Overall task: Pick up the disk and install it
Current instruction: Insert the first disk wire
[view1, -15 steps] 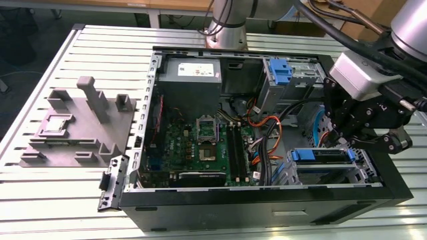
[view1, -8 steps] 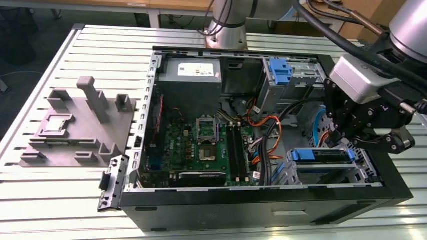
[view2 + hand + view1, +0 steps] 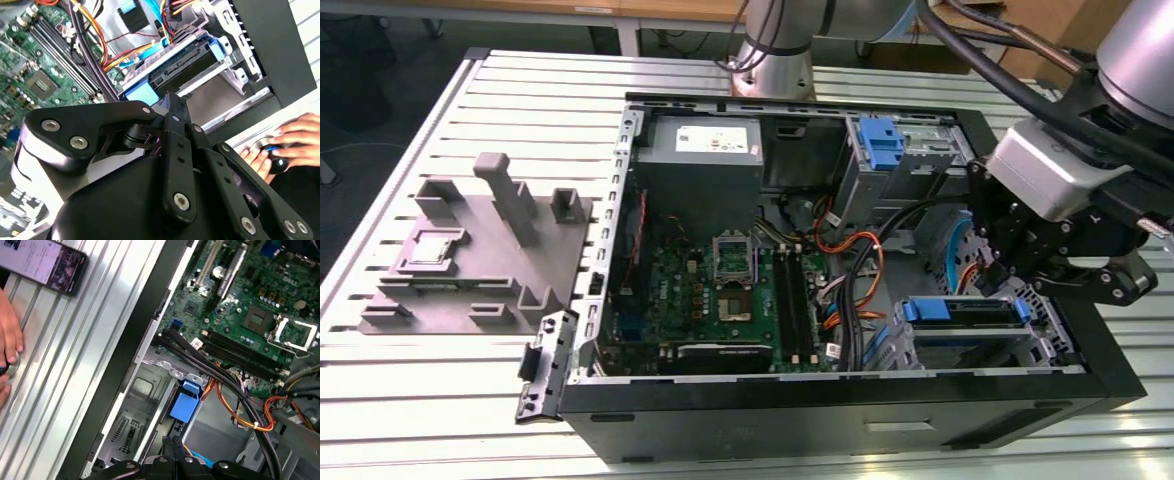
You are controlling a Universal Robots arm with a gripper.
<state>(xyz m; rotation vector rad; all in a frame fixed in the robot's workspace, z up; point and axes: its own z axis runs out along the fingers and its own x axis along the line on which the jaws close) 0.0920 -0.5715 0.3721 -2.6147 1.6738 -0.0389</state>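
The gripper point(image 3: 171, 97), fingers pressed together on nothing, hangs at four o'clock of the open computer case point(image 3: 854, 400) in the exterior view. Left to right there: grey fixture point(image 3: 467, 250), motherboard point(image 3: 720, 280), and the disk point(image 3: 963, 318) lying in its bay beside the gripper. The second wrist view shows a person's hand point(image 3: 287, 142), the first a phone point(image 3: 45, 262).

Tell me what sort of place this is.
Probably a robotics lab bench for computer assembly: a silver slotted metal table, an open black desktop computer case exposing its green motherboard, and a grey robot arm standing by it.
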